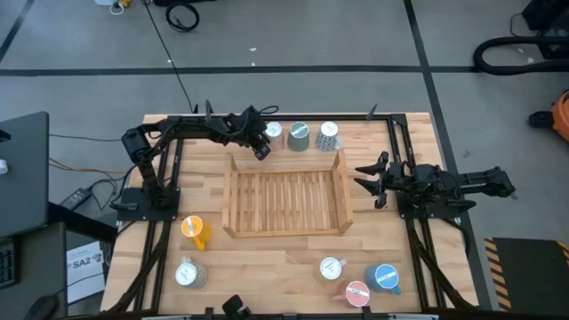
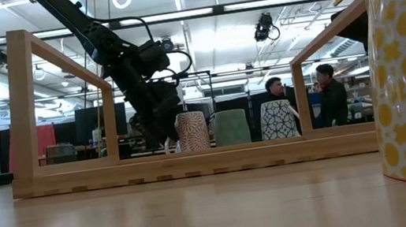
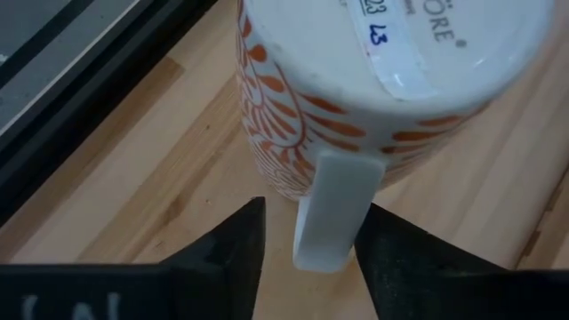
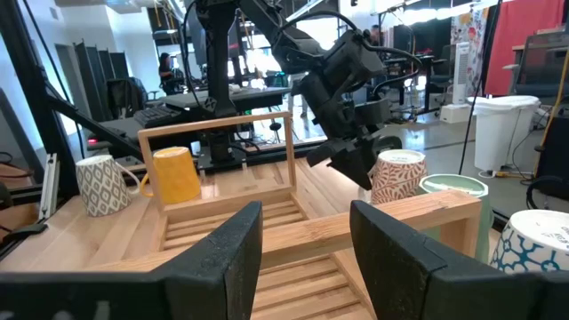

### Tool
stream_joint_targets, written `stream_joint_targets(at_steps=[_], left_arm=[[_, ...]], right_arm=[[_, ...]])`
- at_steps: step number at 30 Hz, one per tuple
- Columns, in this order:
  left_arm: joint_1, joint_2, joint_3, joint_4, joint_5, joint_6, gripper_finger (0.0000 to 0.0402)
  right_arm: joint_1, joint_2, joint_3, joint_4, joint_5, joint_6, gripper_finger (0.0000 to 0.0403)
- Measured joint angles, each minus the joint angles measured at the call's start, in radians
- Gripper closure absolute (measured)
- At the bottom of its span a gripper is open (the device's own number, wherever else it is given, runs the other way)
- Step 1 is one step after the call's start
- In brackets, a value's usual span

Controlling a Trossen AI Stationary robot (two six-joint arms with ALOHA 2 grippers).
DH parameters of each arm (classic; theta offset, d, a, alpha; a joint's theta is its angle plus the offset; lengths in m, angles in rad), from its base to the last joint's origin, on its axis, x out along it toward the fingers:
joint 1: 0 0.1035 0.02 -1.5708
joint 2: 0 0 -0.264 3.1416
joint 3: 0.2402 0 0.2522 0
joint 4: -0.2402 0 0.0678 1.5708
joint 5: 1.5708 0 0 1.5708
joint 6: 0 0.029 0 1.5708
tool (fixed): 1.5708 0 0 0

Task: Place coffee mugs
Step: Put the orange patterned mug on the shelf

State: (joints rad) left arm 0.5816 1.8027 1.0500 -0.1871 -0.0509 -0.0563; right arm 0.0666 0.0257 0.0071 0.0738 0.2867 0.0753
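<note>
An orange-and-white patterned coffee mug [image 3: 356, 80] stands upside down on its rim near the table's far edge [image 1: 273, 132], with its white handle [image 3: 331, 209] turned toward my left gripper [image 3: 307, 218]. That gripper slants down from the left, open, one finger on each side of the handle. Beside this mug stand a green mug [image 1: 298, 135] and a dark-patterned mug [image 1: 328, 135]. My right gripper [image 1: 373, 178] waits open at the table's right side, level and holding nothing. My left gripper straddles the mug's handle [image 3: 331, 209], slanting down across it. A gap shows between one finger [image 3: 236, 244] and the handle. The other finger [image 3: 387, 244] lies right at the handle's edge; whether it touches I cannot tell. The mug stands on the table.
A slatted wooden crate [image 1: 229, 200] fills the middle of the table. A yellow mug [image 1: 194, 229] and a speckled mug [image 1: 188, 274] stand near left; a pale mug [image 1: 331, 268], a pink one [image 1: 356, 292] and a blue one [image 1: 384, 277] near right. People stand beyond the table [image 2: 327, 92].
</note>
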Motion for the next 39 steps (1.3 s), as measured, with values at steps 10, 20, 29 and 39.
stream_joint_targets(at_steps=[10,20,29,39], left_arm=[[0.0,0.0,0.0,0.0,0.0,-0.001,0.0278],[0.0,0.0,0.0,0.0,-0.002,0.0,0.0317],[0.0,0.0,0.0,0.0,-0.002,0.0,0.0318],[0.0,0.0,0.0,-0.001,-0.002,0.021,0.0318]], right_arm=[[0.0,0.0,0.0,0.0,0.0,0.0,0.0226],[0.0,0.0,0.0,0.0,0.0,0.0,0.0226],[0.0,0.0,0.0,0.0,0.0,0.0,0.0226],[0.0,0.0,0.0,0.0,0.0,0.0,0.0226]])
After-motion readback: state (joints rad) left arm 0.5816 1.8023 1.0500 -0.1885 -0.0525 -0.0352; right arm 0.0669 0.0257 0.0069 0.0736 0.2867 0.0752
